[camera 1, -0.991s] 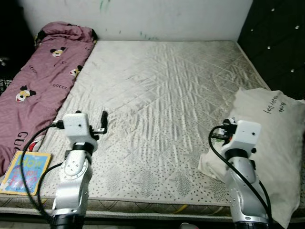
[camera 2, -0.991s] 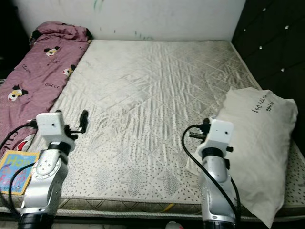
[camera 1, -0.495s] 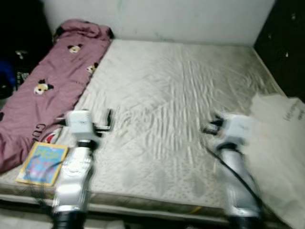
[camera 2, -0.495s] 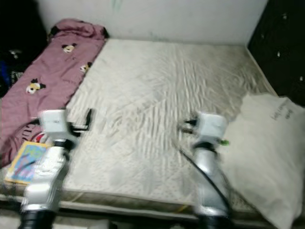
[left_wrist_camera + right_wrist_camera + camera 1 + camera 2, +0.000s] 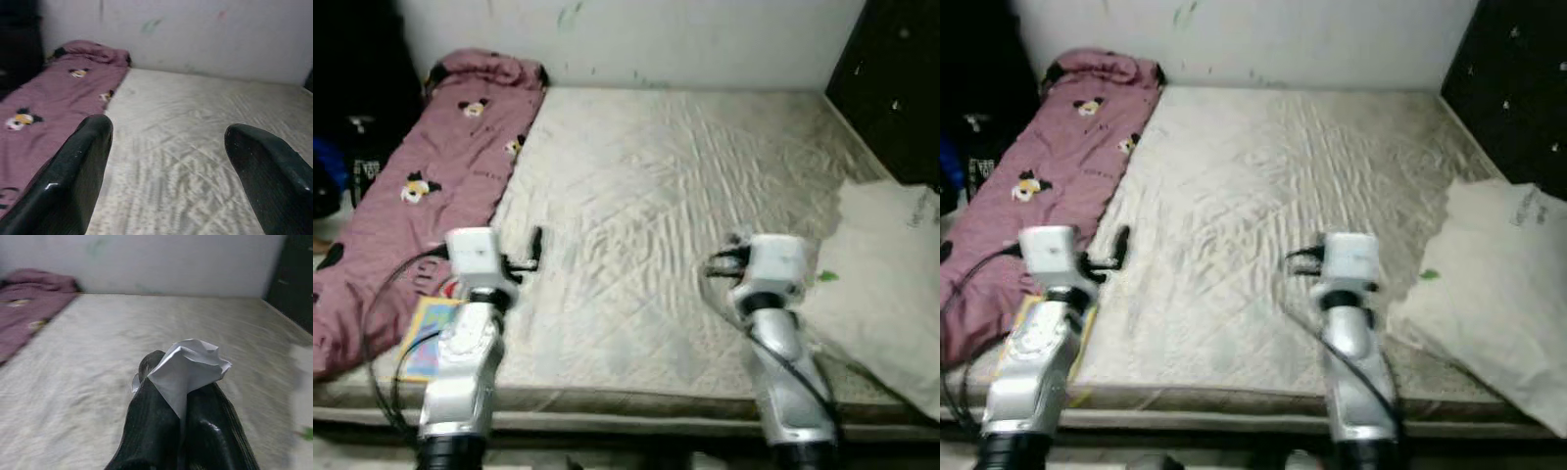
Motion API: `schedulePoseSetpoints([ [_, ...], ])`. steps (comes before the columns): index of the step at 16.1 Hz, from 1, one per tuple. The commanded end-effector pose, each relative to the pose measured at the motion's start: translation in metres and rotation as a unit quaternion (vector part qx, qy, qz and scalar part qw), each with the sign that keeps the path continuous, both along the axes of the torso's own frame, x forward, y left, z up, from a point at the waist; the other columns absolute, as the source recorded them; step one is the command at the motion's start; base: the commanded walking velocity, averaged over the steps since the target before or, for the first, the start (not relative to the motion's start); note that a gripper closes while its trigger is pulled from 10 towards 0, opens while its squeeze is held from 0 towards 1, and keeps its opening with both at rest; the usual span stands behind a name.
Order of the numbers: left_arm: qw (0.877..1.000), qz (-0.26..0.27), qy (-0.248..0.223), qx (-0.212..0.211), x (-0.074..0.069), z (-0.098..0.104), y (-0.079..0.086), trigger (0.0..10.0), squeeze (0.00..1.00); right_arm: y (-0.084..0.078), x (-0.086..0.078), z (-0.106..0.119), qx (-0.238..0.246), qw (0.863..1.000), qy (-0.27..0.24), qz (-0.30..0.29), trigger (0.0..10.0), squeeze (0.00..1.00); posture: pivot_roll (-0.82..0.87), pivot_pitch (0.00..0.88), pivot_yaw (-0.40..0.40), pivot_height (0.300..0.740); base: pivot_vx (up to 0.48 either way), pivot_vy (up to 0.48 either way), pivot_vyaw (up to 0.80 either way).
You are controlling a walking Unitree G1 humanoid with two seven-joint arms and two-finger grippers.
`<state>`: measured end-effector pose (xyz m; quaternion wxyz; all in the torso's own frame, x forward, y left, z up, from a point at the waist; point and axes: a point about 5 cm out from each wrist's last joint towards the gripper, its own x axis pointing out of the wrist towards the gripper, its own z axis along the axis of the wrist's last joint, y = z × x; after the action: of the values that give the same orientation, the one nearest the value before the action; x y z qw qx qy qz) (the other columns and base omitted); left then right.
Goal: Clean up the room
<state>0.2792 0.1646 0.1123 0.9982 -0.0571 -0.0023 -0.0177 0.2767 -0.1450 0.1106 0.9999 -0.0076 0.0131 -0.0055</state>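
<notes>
Currently right gripper fingers clenched on crumpled white paper, lower centre of frame, above mattress; left gripper fingers spread, empty; carrying step likely; next needs bin; pillow right, book lower left.

text: none legible | pillow print: blurred | purple blanket lettering: blurred
</notes>
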Motion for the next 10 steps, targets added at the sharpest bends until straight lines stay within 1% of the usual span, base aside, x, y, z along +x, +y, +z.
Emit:
schedulePoseSetpoints([
  [1, 1.0, -0.01, -0.002, -0.008, 0.0005, 0.0018, -0.0069, 10.0, 0.0, -0.0043, 0.0007, 0.0022, -0.003, 1.0, -0.004, -0.002, 10.0, 0.0, 0.01, 0.0, 0.034, 0.74, 0.0, 0.48, 0.0],
  [3, 1.0, -0.009, -0.001, -0.009, 0.0006, 0.0017, -0.0068, 10.0, 0.0, -0.0048, 0.0006, 0.0021, -0.005, 1.0, -0.004, -0.005, 10.0, 0.0, 0.01, 0.0, 0.033, 0.74, 0.0, 0.48, 0.0],
  [4, 1.0, -0.007, 0.001, -0.011, 0.0011, 0.0014, -0.0066, 10.0, 0.0, -0.0043, 0.0006, 0.0006, -0.002, 1.0, 0.006, 0.0, 10.0, 0.0, 0.01, 0.0, 0.033, 0.74, 0.0, 0.48, 0.0],
  [6, 1.0, -0.004, -0.001, -0.012, 0.002, 0.0018, -0.0066, 10.0, 0.0, -0.0014, -0.0007, -0.0028, 0.015, 1.0, 0.017, 0.011, 10.0, 0.0, 0.01, 0.0, 0.033, 0.74, 0.0, 0.48, 0.0],
  [8, 1.0, -0.003, -0.005, -0.002, 0.002, 0.003, -0.0074, 10.0, 0.0, 0.0005, -0.0009, -0.0019, 0.036, 0.999, 0.01, 0.025, 10.0, 0.0, 0.01, 0.0, 0.033, 0.74, 0.0, 0.0, 0.0],
  [10, 1.0, -0.005, -0.005, -0.001, 0.0032, 0.0029, -0.0078, 10.0, 0.0, 0.0008, 0.0001, -0.0018, 0.039, 0.999, 0.011, 0.029, 10.0, 0.0, 0.01, 0.0, 0.031, 0.74, 0.0, 0.0, 0.0],
])
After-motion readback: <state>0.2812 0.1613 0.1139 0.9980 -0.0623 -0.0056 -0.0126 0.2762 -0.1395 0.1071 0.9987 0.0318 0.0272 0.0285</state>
